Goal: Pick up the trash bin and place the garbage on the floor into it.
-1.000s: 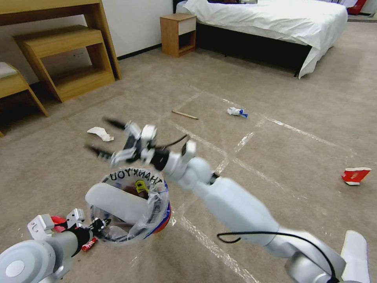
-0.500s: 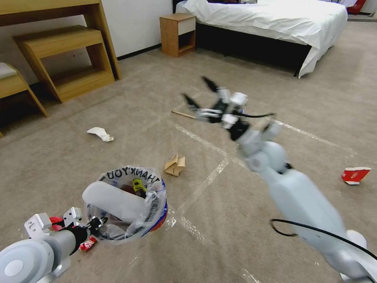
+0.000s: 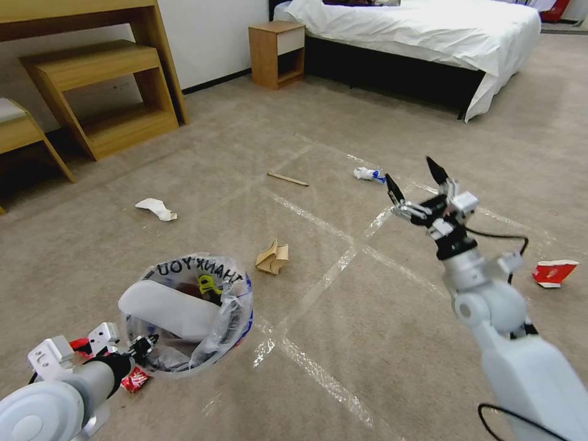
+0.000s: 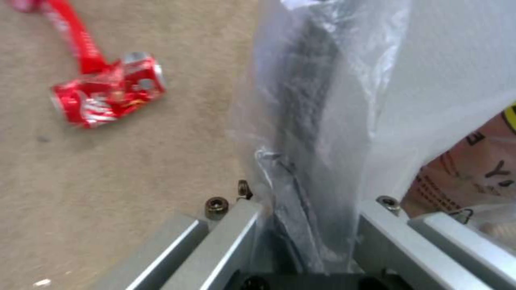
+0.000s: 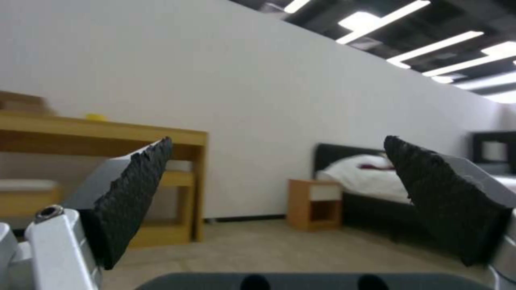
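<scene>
The trash bin (image 3: 236, 318), lined with a clear "THANK YOU" bag, hangs low at the near left with a flat white piece (image 3: 165, 309) inside. My left gripper (image 3: 139, 346) is shut on the bin's near rim; the bagged rim (image 4: 317, 141) runs between its jaws. My right gripper (image 3: 415, 182) is open and empty, raised in the air at the right, apart from everything; its pads (image 5: 134, 193) stand wide. Garbage lies on the floor (image 3: 343, 318): a cardboard scrap (image 3: 272, 257), white paper (image 3: 156, 209), a wooden stick (image 3: 288, 179), a white-blue wad (image 3: 369, 174), a red wrapper (image 3: 554, 272) and a crushed red can (image 4: 105, 94).
A wooden desk with shelves (image 3: 104, 92) lines the left wall, a nightstand (image 3: 277, 52) stands at the back and a bed (image 3: 429, 37) fills the far right. Shiny tape lines (image 3: 318, 288) cross the open carpet ahead.
My right arm has swung from above the bin far to the right, still open, uncovering the cardboard scrap. The bin and left arm drifted slightly left.
</scene>
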